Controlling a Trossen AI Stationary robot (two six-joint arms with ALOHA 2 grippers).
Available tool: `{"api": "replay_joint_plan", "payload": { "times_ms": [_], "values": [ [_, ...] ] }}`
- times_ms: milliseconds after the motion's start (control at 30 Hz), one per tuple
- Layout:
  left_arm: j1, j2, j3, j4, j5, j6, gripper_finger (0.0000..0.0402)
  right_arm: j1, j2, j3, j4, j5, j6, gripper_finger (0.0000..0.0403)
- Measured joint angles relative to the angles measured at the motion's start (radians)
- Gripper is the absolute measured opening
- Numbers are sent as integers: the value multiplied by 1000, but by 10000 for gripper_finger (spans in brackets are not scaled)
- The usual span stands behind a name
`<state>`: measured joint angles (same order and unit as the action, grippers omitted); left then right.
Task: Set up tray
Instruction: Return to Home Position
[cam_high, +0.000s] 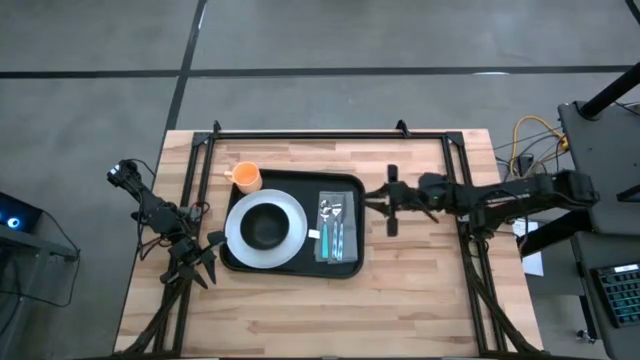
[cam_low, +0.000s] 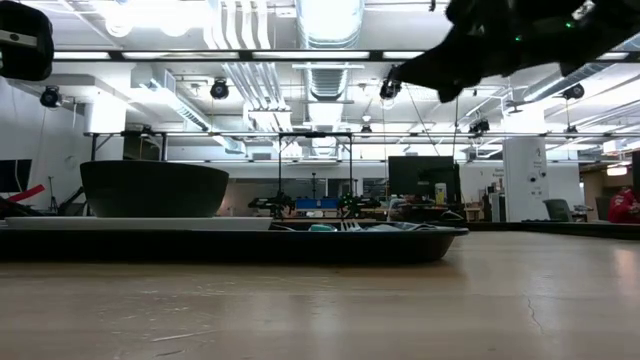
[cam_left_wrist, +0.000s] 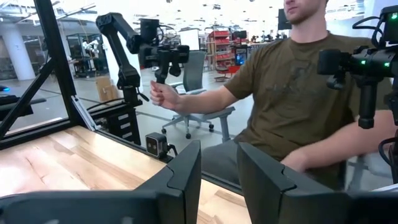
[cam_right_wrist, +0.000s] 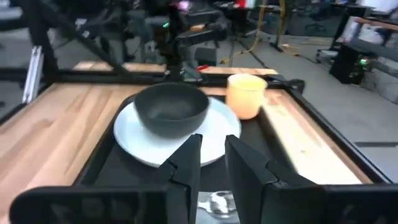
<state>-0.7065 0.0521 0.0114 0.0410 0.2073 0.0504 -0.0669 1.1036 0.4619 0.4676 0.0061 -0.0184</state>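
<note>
The black tray (cam_high: 300, 190) lies flat on the middle of the wooden table. On its left part rests a white plate (cam_high: 293, 232) with a black bowl (cam_high: 265, 226) on it. An orange cup (cam_high: 246, 178) stands at the tray's far left corner. Cutlery (cam_high: 333, 225) lies on a grey napkin on the tray's right part. My right gripper (cam_high: 372, 200) is open and empty, raised just right of the tray's right rim, pointing at the tray (cam_right_wrist: 118, 168). My left gripper (cam_high: 203, 265) is open and empty, beside the tray's near left corner.
A black metal frame (cam_high: 300, 135) runs along the table's far edge and down both sides. A person sits beyond the table edge in the left wrist view (cam_left_wrist: 292, 93). Bare wood (cam_high: 330, 310) lies between the tray and the near edge.
</note>
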Motion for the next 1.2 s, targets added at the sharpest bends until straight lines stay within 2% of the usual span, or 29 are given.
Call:
{"api": "replay_joint_plan", "payload": {
  "times_ms": [567, 867, 1100, 1200],
  "values": [
    [0, 0, 0, 0, 0, 0, 85, 12, -471, -250, -75, -17, -60, 63],
    [0, 0, 0, 0, 0, 0, 85, 12, -672, -245, -382, -18, -120, 63],
    [0, 0, 0, 0, 0, 0, 85, 12, -814, -278, -405, -196, -189, 63],
    [0, 0, 0, 0, 0, 0, 85, 12, -873, -297, -404, -221, -192, 63]
  ]
}}
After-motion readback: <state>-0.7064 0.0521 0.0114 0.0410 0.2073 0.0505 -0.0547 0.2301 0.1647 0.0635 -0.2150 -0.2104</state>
